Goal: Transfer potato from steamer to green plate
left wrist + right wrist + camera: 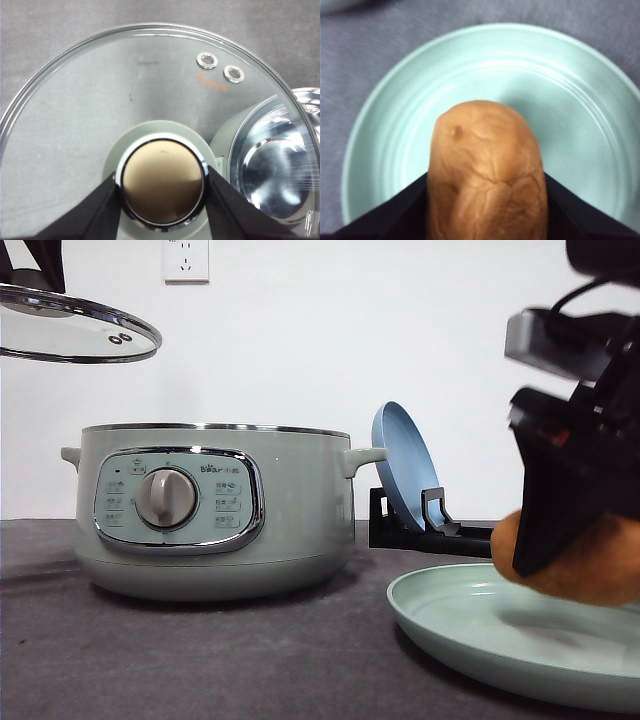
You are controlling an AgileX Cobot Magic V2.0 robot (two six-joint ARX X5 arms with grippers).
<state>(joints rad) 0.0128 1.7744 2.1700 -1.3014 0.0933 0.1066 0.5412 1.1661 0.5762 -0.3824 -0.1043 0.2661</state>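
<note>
Front view showed the right claw (560, 540) pinching the potato (590, 565) just above the green plate (480, 625). Farther off, the open steamer (210, 510) sat below the left claw (162, 192), which clamped the glass lid (100, 100) by its knob.

Plain white wall (400, 320) behind, white power socket (186, 259) high up; dark grey tabletop (200, 660).

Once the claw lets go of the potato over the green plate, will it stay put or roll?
The potato is oval and rounded, so it may rock or roll slightly. The green plate has a raised rim, likely containing it. Its matte, wrinkled skin suggests decent grip.
</note>
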